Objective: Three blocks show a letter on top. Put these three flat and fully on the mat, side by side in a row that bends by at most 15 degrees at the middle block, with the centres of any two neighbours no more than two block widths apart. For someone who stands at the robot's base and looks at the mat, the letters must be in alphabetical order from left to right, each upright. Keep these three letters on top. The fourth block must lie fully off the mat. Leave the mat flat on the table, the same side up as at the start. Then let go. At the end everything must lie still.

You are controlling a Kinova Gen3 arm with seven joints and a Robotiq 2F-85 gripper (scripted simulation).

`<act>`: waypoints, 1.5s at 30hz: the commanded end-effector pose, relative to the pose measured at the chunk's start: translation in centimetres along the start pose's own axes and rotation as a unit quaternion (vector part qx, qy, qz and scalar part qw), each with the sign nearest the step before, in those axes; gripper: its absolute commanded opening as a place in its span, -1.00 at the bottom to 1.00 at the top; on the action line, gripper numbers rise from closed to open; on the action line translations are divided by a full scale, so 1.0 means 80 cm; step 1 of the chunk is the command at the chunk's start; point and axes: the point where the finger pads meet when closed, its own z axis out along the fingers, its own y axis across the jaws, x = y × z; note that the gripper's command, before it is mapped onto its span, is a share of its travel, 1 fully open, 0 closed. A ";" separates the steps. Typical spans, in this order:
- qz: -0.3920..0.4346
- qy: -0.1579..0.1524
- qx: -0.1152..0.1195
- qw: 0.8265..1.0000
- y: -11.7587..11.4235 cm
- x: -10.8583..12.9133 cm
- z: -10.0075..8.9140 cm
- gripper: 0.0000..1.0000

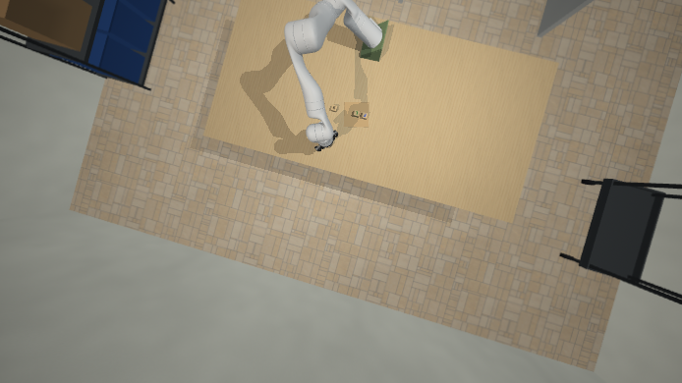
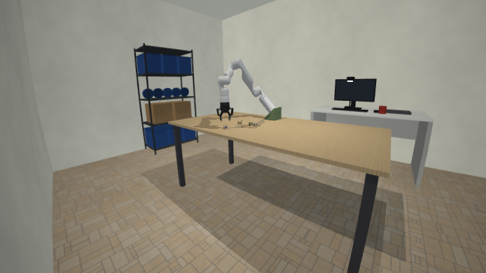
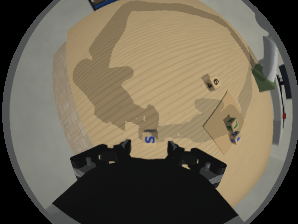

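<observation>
My gripper [image 2: 224, 114] is open and hovers over the table's near left part. A small block with a blue letter [image 3: 148, 137] lies on the table right below it, between the fingers in the wrist view and apart from them [image 2: 225, 127]; the arm hides it in the overhead view. The tan mat [image 1: 352, 114] lies flat to the right with two lettered blocks [image 1: 355, 114] [image 1: 365, 115] side by side on it. Another block [image 1: 333, 107] lies off the mat, to its left. The blue letter is an S; the other letters are too small to read surely.
The green robot base [image 1: 374, 42] stands at the table's far edge. A shelf with blue bins [image 2: 164, 94] stands behind the table's left end. A desk with a monitor [image 2: 354, 91] stands at the right wall.
</observation>
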 end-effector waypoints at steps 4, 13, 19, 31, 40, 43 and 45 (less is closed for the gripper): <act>0.000 0.001 -0.001 1.000 0.001 0.001 0.012 0.34; 0.000 0.001 -0.001 1.000 0.001 0.001 0.022 0.34; 0.000 0.001 -0.001 1.000 0.001 0.001 0.027 0.34; 0.000 0.001 -0.001 1.000 0.001 0.001 0.029 0.34; 0.000 0.001 -0.001 1.000 0.001 0.001 0.029 0.34; 0.000 0.001 -0.001 1.000 0.001 0.001 0.029 0.34; 0.000 0.001 -0.001 1.000 0.001 0.001 0.029 0.34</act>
